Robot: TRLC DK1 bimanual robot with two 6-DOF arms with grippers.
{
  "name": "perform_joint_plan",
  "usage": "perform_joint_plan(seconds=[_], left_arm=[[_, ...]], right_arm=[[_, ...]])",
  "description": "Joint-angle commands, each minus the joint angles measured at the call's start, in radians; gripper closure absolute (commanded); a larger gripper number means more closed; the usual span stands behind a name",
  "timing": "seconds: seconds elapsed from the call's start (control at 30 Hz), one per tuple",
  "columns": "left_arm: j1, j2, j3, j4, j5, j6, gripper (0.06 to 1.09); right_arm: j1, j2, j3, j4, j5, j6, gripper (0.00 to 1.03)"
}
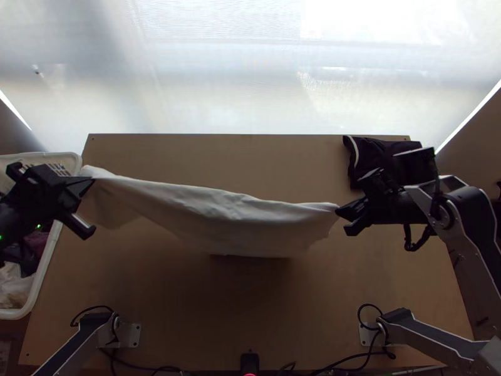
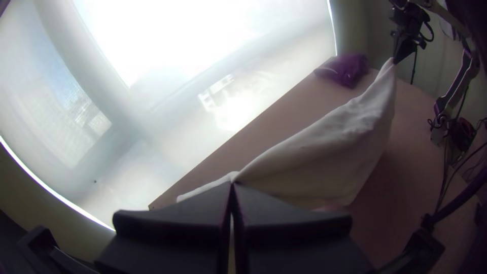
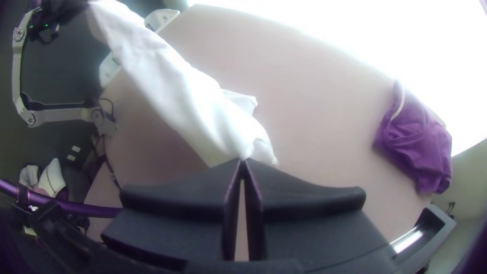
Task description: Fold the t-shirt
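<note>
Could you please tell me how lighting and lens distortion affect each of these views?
Top view: bright backlight beyond the light wooden table, soft shadow below the stretched white cloth; left wrist view: blown-out glare, table edges bent, dark corners; right wrist view: glare at upper right, cloth's folds partly washed out.

T-shirt (image 1: 232, 216) over the table (image 1: 156, 307), basket (image 1: 45, 276) at its left edge, another garment (image 1: 371, 158) (well back) on the right

Strong backlight through translucent screen (image 1: 219, 81), soft shadow across dim desk (image 1: 156, 313), white glare, bent edges and darkened corners in wrist views
</note>
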Motion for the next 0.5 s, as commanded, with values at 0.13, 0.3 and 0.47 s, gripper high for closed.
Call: perform_joint_plan(seconds=[0.13,0.3,0.47], left_arm=[[-0.003,-0.186,0.092,-0.161,-0.003,-0.034,1.05],[0.031,-0.218,0.194,-0.233,-0.019,-0.034,1.05],[0.042,-0.213,0.202,-0.238,-0.031,-0.032,1.05]], right_arm=[[-0.046,-0.156,0.048,-0.085,-0.03,0.011,1.0],[-0.064,-0.219,0.055,-0.129,-0.03,0.011,1.0],[-0.07,-0.227,0.048,-0.137,-0.049,0.011,1.0]])
